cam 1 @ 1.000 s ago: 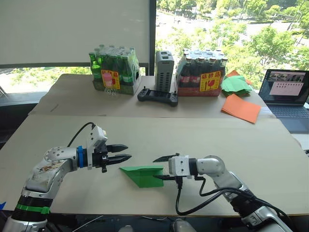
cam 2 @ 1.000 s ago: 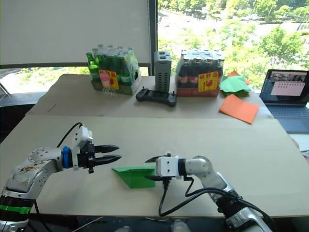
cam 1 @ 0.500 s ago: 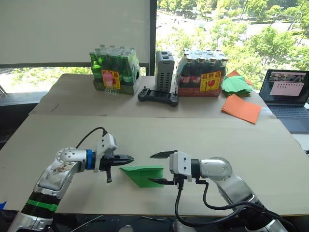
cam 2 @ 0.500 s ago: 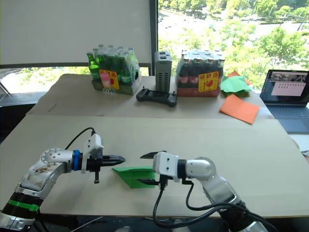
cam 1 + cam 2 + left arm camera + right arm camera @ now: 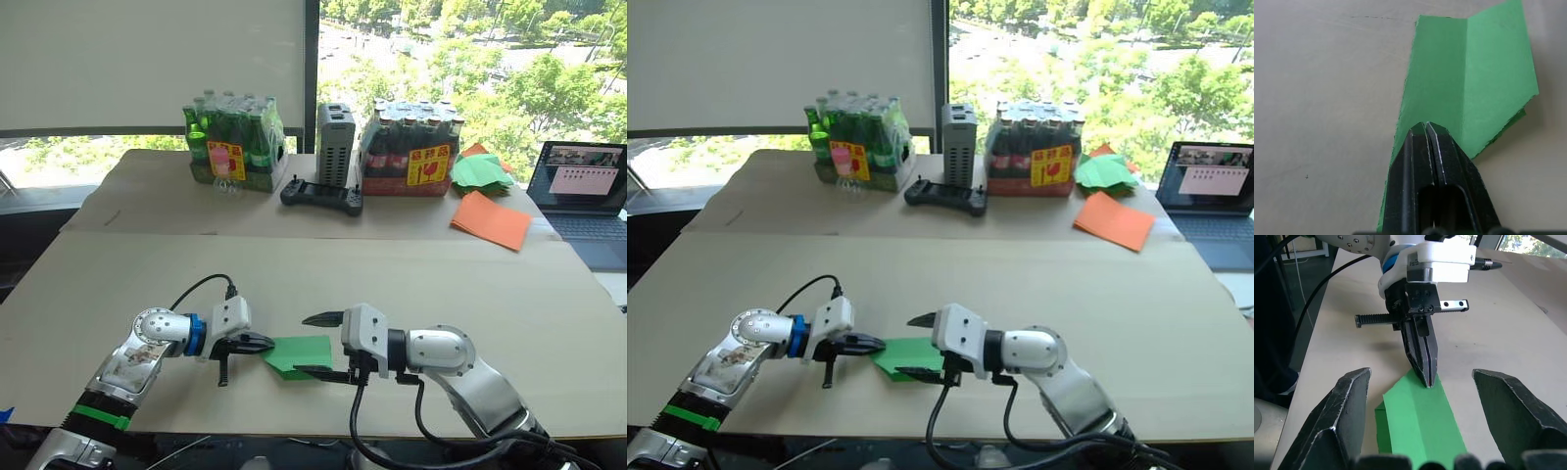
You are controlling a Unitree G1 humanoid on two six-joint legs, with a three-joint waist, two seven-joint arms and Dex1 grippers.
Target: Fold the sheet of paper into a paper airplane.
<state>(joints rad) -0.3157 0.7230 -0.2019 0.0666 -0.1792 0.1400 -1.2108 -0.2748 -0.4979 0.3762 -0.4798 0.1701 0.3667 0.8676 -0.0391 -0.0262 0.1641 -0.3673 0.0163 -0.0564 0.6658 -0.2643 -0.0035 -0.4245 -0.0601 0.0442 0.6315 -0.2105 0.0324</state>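
The folded green sheet of paper [image 5: 302, 354] lay flat on the near table [image 5: 509, 294], with 2 shrink-wrapped packs of bottles [image 5: 233, 137] standing well beyond it on the far table. The left gripper [image 5: 266, 343] was clenched, its tips pressing the sheet's left end. The right gripper [image 5: 315, 345] was spread wide, its fingers [image 5: 1347, 416] straddling the sheet's right end, 1 low beside the near edge.

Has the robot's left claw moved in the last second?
Yes. The left gripper has come down to the table. Its shut tips now press on the near end of the green paper.
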